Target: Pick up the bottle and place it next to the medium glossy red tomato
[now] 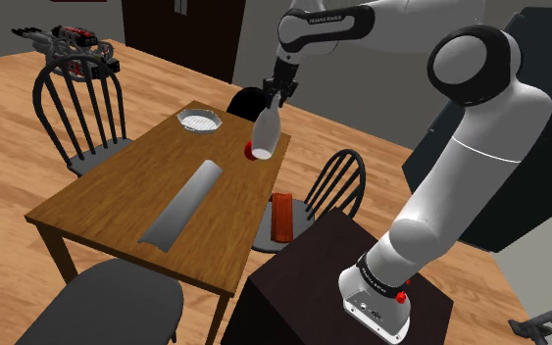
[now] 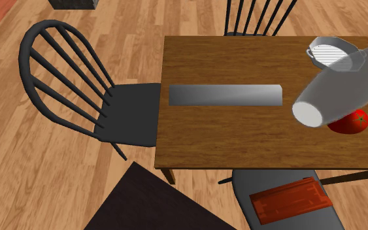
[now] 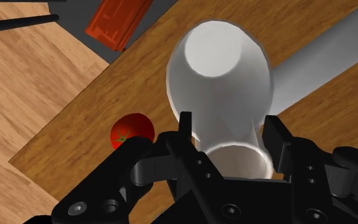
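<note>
A plain white bottle hangs tilted above the wooden table, base downward. My gripper is shut on its neck. In the wrist view the two black fingers of the gripper clasp the neck of the bottle from both sides. A glossy red tomato lies on the table just below the bottle's base, close to the table edge. From the second exterior view the bottle partly covers the tomato. Along the gripper, the tomato shows beside the bottle.
A long grey curved slab lies mid-table. A round grey ribbed dish sits beyond the tomato. A red book rests on the chair seat by the table edge. Dark spindle-back chairs surround the table.
</note>
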Robot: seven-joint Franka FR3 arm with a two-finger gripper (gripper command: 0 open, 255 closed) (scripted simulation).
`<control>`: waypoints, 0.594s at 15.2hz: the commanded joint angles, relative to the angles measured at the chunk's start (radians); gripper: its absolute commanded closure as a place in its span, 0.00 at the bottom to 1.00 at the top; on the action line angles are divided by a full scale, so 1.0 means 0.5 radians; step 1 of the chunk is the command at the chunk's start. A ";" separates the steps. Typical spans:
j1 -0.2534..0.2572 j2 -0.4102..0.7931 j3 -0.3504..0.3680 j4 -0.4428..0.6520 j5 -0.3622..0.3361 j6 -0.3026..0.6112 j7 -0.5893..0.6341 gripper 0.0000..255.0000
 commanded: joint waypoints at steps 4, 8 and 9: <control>-0.118 0.200 -0.072 0.209 0.034 -0.006 -0.202 1.00; -0.219 0.398 -0.116 0.437 0.069 -0.037 -0.354 1.00; -0.246 0.452 -0.125 0.503 0.078 -0.050 -0.390 1.00</control>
